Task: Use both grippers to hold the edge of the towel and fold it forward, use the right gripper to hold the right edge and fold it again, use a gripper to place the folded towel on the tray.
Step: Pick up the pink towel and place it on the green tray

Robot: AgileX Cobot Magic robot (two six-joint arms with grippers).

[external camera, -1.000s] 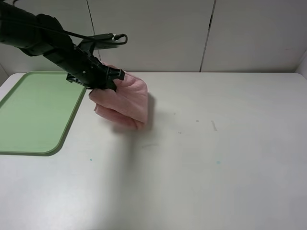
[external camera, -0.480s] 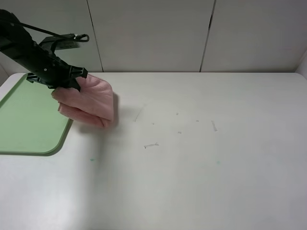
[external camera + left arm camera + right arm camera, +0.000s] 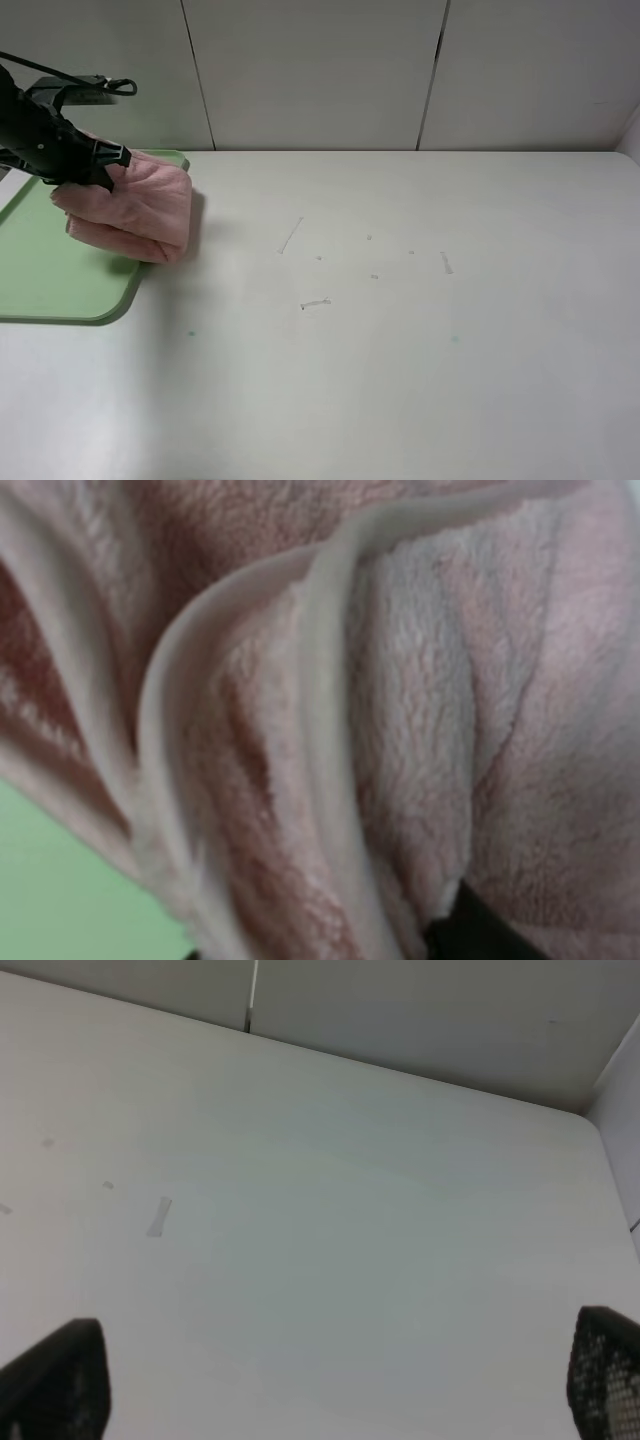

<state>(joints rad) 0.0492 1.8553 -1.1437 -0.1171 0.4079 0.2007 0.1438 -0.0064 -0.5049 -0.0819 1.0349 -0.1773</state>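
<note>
i've carried the folded towel [image 3: 130,205] leftward in my left claw [image 3: 95,168], clamped on it, to hang over the tray [image 3: 60,270] edge, so release comes next; my right claw [image 3: 330,1380] gapes wide, empty.

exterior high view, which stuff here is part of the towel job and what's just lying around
Job:
- pink fluffy folded towel, held up
- left gripper, shut on it
- light green plastic tray

Lying about:
- small scraps on the white table
</note>
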